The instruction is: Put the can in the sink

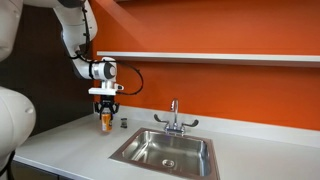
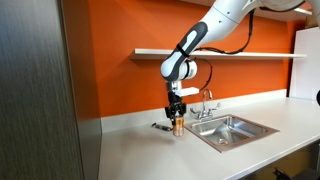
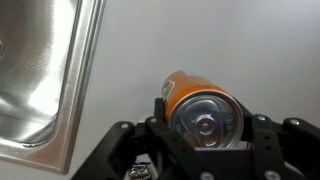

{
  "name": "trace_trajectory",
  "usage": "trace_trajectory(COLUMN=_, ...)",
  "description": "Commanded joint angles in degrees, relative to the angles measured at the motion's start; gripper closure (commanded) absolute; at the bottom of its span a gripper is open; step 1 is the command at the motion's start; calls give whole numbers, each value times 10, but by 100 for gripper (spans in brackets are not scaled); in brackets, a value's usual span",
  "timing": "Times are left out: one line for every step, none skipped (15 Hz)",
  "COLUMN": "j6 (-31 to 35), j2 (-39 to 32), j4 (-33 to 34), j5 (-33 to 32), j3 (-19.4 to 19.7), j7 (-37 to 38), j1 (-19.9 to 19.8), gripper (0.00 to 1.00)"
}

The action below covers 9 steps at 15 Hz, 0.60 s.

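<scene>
In an exterior view, the white robot arm reaches down at the left over the pale counter. Its black jaws are clamped on the small orange cylindrical can with a silvery top. The can is held upright, low over the counter, but I cannot tell whether it touches. Just right of the can sits a tiny dark object. Further right lies the rectangular stainless steel sink, with a chrome two-handled faucet behind it. The can is outside the basin, near its left end. In the wrist view, the sink's rim runs down the left, and the can sits right of it with a jaw pressing each side.
</scene>
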<state>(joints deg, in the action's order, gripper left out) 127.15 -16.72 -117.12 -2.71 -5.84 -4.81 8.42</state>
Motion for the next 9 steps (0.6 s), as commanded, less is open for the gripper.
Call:
trace_trajectory(j6=-8, j2=41, j4=-28, j5=-10, j3=6, j7=22, j1=-8, gripper=62)
trace_trajectory(j6=-6, j2=48, j4=-34, j5=-9, j3=11, j7=23, j1=-11, gripper=62)
trace_trajectory(j6=-5, j2=55, j4=-41, j5=-8, j3=15, j7=24, j1=-15, gripper=62)
trace_trajectory(j6=-2, j2=63, j4=-48, j5=-6, j3=20, j7=25, j1=-19, gripper=62)
trace_trajectory(j6=-1, j2=69, j4=-54, j5=-6, j3=24, j7=26, j1=-24, gripper=62)
trace_trajectory(j6=1, j2=77, j4=-61, j5=-5, j3=29, j7=26, j1=-29, gripper=62)
trace_trajectory(j6=5, j2=84, j4=-68, j5=-4, j3=35, j7=26, j1=-34, gripper=62)
trace_trajectory(j6=6, j2=93, j4=-76, j5=-3, j3=40, j7=27, j1=-40, gripper=62)
trace_trajectory(j6=8, j2=100, j4=-83, j5=-2, j3=45, j7=26, j1=-46, gripper=62)
